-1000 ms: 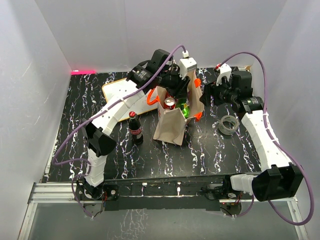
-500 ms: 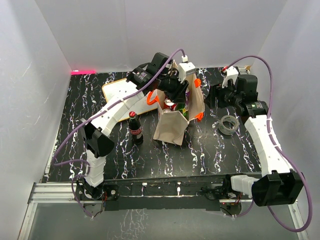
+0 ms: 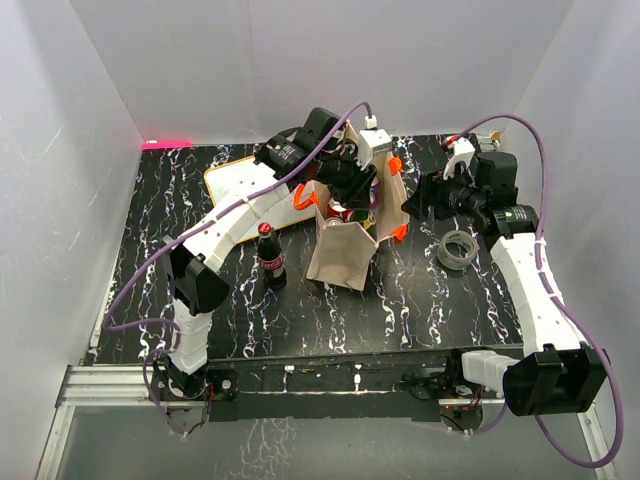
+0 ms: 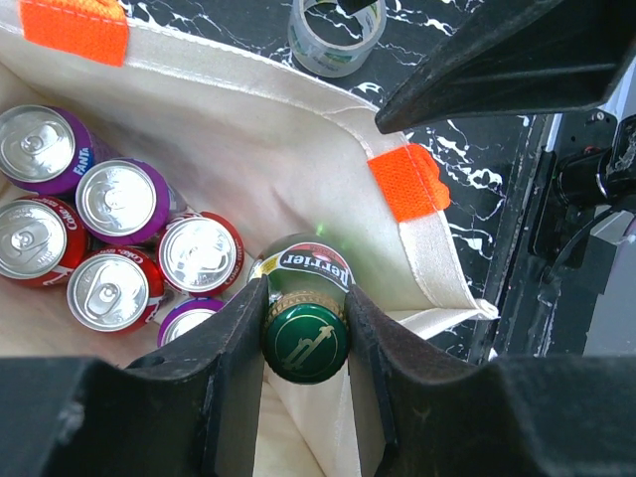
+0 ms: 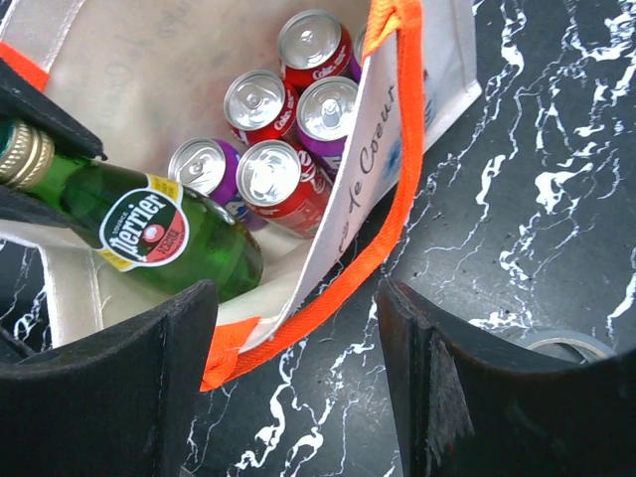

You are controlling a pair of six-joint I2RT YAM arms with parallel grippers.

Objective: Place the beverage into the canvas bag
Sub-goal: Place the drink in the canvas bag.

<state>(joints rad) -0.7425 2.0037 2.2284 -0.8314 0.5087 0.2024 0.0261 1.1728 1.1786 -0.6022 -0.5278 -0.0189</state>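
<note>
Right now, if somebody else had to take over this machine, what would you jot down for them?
Left gripper: shut on the neck of the green Perrier bottle, which is tilted inside the canvas bag.
Right gripper: open, empty, at the bag's orange-trimmed rim.
Done: cans already in the bag; Perrier lowered in among them.
Left: release the Perrier and withdraw. A cola bottle stands on the table outside the bag, possibly next.

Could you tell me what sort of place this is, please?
Probably a robotics lab test booth: plain white panel walls enclose a black marble-patterned tabletop, and two white robot arms are bolted to an aluminium rail at its near edge.
</note>
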